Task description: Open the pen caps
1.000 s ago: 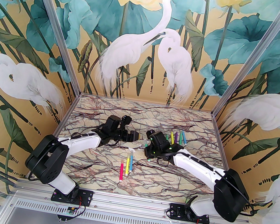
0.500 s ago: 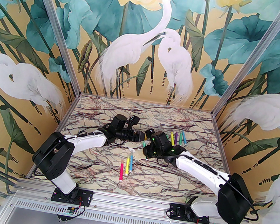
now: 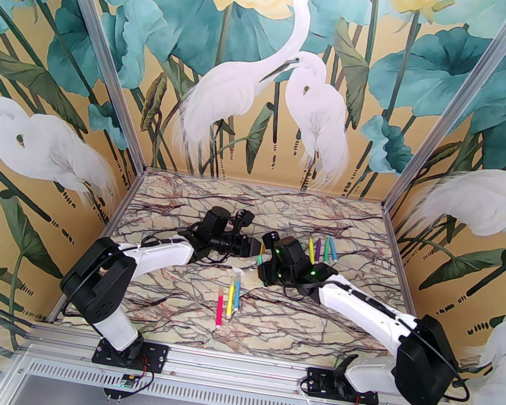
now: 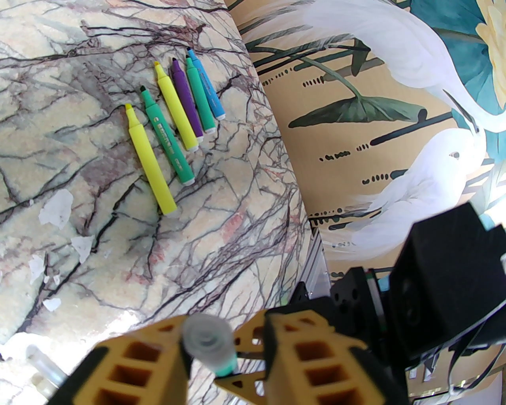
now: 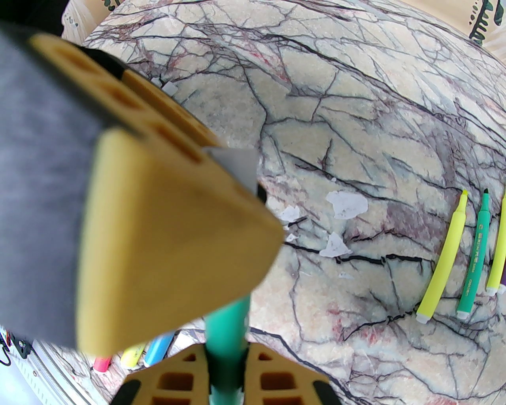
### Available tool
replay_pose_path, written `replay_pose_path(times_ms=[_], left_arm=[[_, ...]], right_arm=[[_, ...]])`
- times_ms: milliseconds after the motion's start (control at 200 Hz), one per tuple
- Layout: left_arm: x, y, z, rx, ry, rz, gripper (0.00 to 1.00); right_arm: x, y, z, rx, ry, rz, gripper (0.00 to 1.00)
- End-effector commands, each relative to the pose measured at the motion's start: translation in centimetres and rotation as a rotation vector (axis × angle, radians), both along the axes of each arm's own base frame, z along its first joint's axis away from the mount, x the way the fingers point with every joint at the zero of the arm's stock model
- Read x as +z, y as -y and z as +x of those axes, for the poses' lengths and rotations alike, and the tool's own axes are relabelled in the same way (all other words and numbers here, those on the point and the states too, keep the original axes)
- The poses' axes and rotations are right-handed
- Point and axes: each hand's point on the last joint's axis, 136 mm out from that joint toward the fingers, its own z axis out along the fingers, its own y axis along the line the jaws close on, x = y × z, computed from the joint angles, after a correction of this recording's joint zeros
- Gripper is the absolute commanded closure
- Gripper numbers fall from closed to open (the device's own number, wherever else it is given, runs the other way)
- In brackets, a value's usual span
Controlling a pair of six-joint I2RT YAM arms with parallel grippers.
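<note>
Left gripper [image 4: 230,328] is narrowing on pen cap [image 4: 206,335] between its fingers [image 4: 158,356], hold unclear | right gripper [image 5: 226,354] pinching green pen [image 5: 227,318] | uncapping; firm pull needed

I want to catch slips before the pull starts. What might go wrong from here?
1. The left gripper shows a gap beside the clear cap, so pulling now may slip off it.
2. The right gripper clamps the smooth green pen, and a hard pull could drag the barrel out.
</note>
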Motion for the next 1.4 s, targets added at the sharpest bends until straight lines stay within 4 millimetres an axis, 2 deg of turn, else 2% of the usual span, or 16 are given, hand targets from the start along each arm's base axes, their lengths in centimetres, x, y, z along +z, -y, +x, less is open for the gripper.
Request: replay_pose_path(times_ms=[0, 85, 165, 395, 550, 770, 960, 1190, 1396], left_arm=[[0.7, 0.8, -0.1, -0.034, 0.005, -0.027, 0.72], [0.9, 0.8, -0.1, -0.033, 0.006, -0.032, 0.77], [1.2, 0.8, -0.1, -0.037, 0.008, -0.036, 0.80], [1.9, 1.0, 0.0, -0.046, 0.014, -0.042, 0.87], [2.4, 1.3, 0.0, -0.059, 0.010, -0.062, 0.89], [2.3, 1.3, 0.3, -0.056, -0.001, -0.066, 0.92], [2.4, 0.6, 1.1, -0.029, -0.004, -0.071, 0.93], [2.6, -2.0, 2.9, 0.048, -0.001, -0.068, 1.00], [2.9, -4.6, 4.5, 0.127, 0.006, -0.058, 1.00]], right_arm=[[0.8, -0.1, 0.0, 0.011, 0.046, 0.016, 0.82], [0.4, -0.1, -0.1, 0.012, 0.043, 0.016, 0.71], [0.0, -0.1, -0.2, 0.016, 0.041, 0.020, 0.66], [-0.9, -0.1, -0.1, 0.015, 0.046, 0.027, 0.64], [-1.1, -0.2, 0.1, 0.013, 0.056, 0.036, 0.68], [-1.0, -0.2, 0.1, 0.012, 0.066, 0.045, 0.84], [-1.4, 0.2, -0.3, 0.016, 0.056, 0.043, 0.92], [-3.0, 0.9, -2.0, 0.053, 0.009, 0.022, 0.99], [-4.9, 1.5, -4.4, 0.119, -0.070, -0.002, 1.00]])
